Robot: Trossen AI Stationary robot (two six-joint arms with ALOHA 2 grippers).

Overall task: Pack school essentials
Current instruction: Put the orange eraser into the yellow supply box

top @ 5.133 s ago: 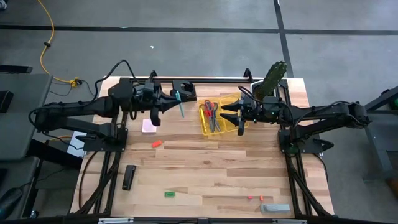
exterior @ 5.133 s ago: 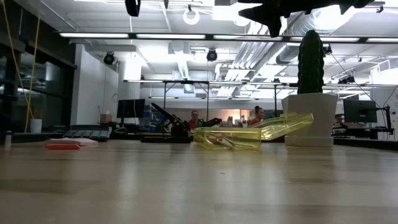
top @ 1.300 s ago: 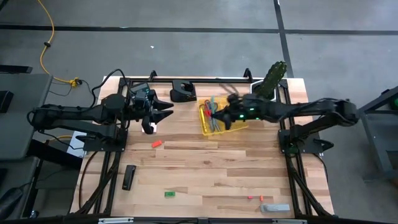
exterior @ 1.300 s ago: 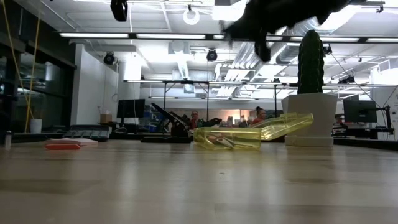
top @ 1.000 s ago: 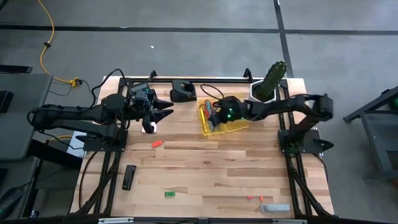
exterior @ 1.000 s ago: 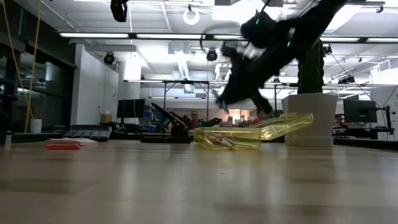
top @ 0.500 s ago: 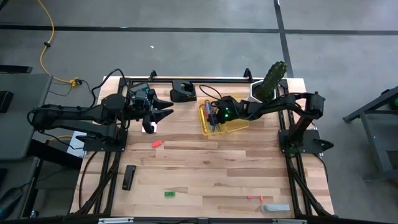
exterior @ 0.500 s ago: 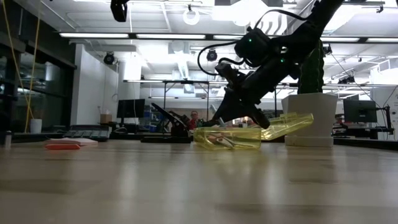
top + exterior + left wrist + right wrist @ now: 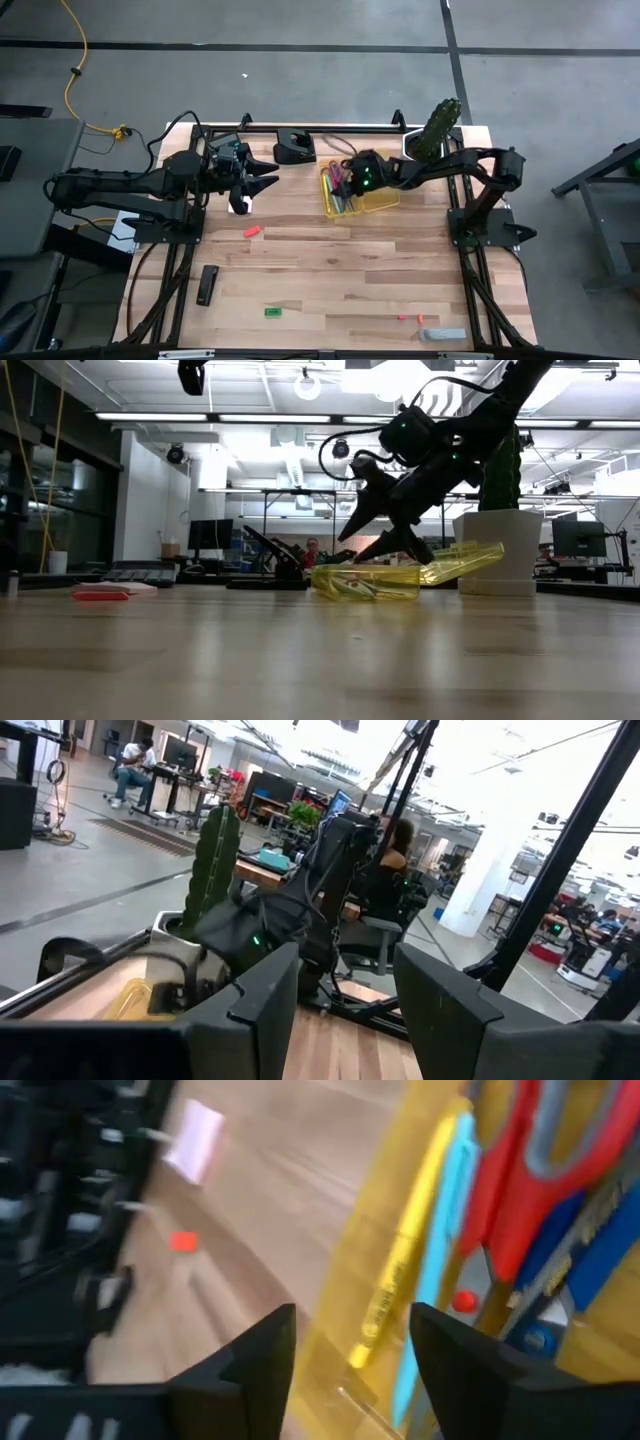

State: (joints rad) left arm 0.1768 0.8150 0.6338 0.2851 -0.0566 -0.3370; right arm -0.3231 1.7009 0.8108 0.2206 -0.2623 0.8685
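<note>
The yellow transparent pencil case sits near the bench's far edge, right of centre, holding red-handled scissors, blue items, a yellow pencil and a teal pencil. The right gripper hangs over the case, fingers spread and empty. The left gripper hovers open near the pale pink pad toward the far left. The wooden bench carries a green eraser near its front edge. Behind stretches an office with desks and seated people.
</note>
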